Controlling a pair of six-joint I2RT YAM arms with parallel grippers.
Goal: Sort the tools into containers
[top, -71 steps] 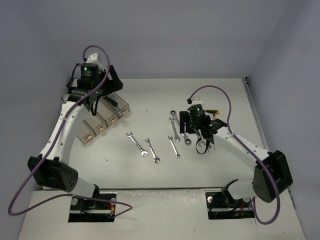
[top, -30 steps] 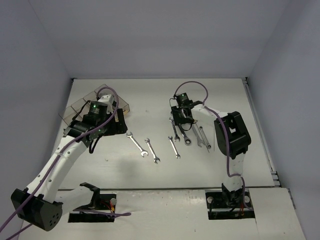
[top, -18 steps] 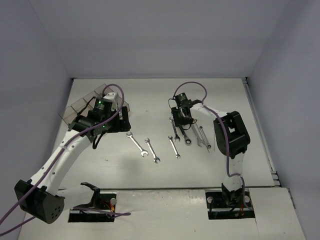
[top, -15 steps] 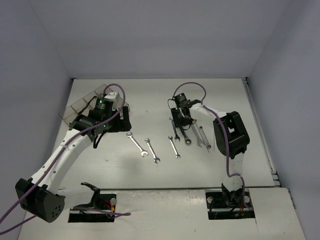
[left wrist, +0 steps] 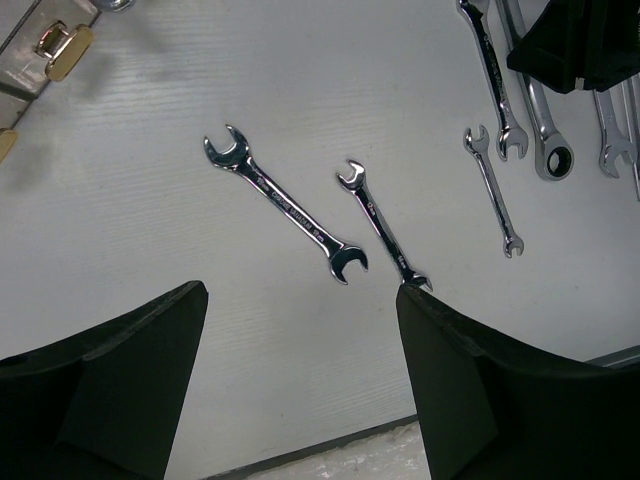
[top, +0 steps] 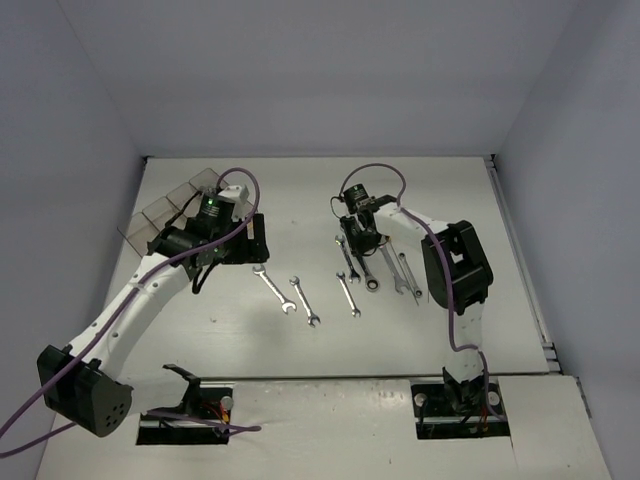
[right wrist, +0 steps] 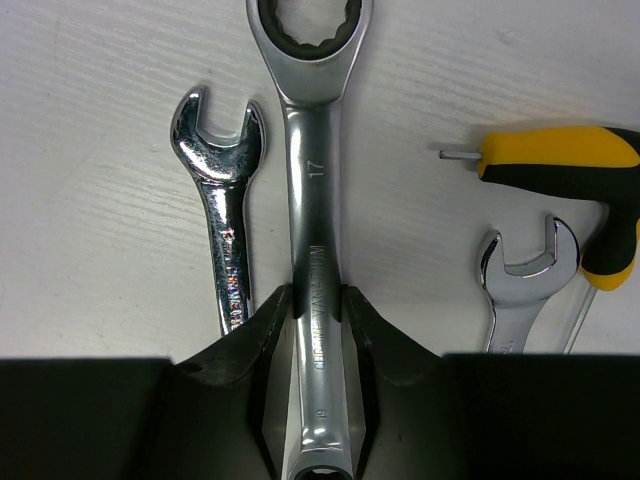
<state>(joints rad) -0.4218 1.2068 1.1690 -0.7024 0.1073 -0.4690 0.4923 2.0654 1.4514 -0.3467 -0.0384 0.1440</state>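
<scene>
Smoky clear plastic bins (top: pixel 165 212), narrow ones joined in a row, sit at the far left of the surface (top: pixel 450 200). Right hand (right wrist: pixel 318 305) is pinched onto the shank of the shiny 17 wrench (right wrist: pixel 311 150). Left hand (left wrist: pixel 298 295) hangs wide open, holding nothing, above two open-end wrenches (left wrist: pixel 285 205).

1. The light is bright, cool and even, and it seems to come from above; the white table (top: pixel 330 190) is nowhere overexposed.
2. Shadows beside the small wrenches (left wrist: pixel 285 205) are thin and soft-edged.
3. The long wrench (right wrist: pixel 318 200) shows strong white glare on its chrome, yet its stamped number is sharp.
4. At 6 o'clock in both wrist views, the left gripper (left wrist: pixel 300 292) and right gripper (right wrist: pixel 316 295) are nearly black, with little detail.
</scene>
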